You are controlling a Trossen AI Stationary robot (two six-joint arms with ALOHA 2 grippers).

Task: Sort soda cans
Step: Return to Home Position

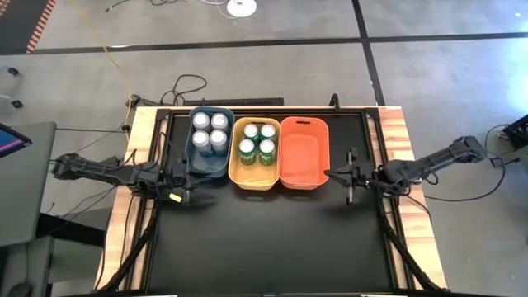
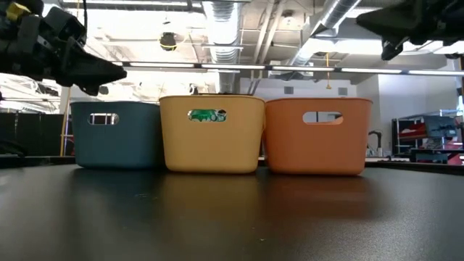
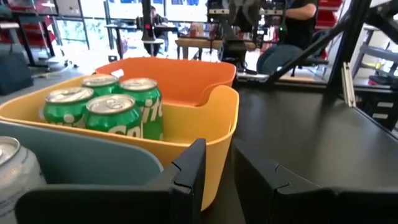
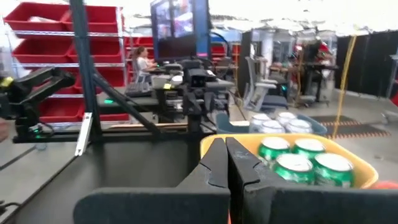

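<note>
Four blue-silver soda cans (image 1: 209,132) stand upright in the blue bin (image 1: 211,167). Four green soda cans (image 1: 257,142) stand upright in the yellow bin (image 1: 256,180), and one shows through its handle slot (image 2: 206,115). My left gripper (image 1: 188,176) hovers above the table near the blue bin's near left corner, and it is open with nothing in it (image 3: 217,163). My right gripper (image 1: 332,173) hovers to the right of the orange bin, shut on nothing (image 4: 225,163). Both arms hang above bin height in the low view.
The orange bin (image 1: 304,183) stands at the right end of the row and holds nothing. The three bins touch side by side at the table's far middle. The black tabletop (image 1: 264,247) stretches bare in front of them. People sit in the room beyond the table.
</note>
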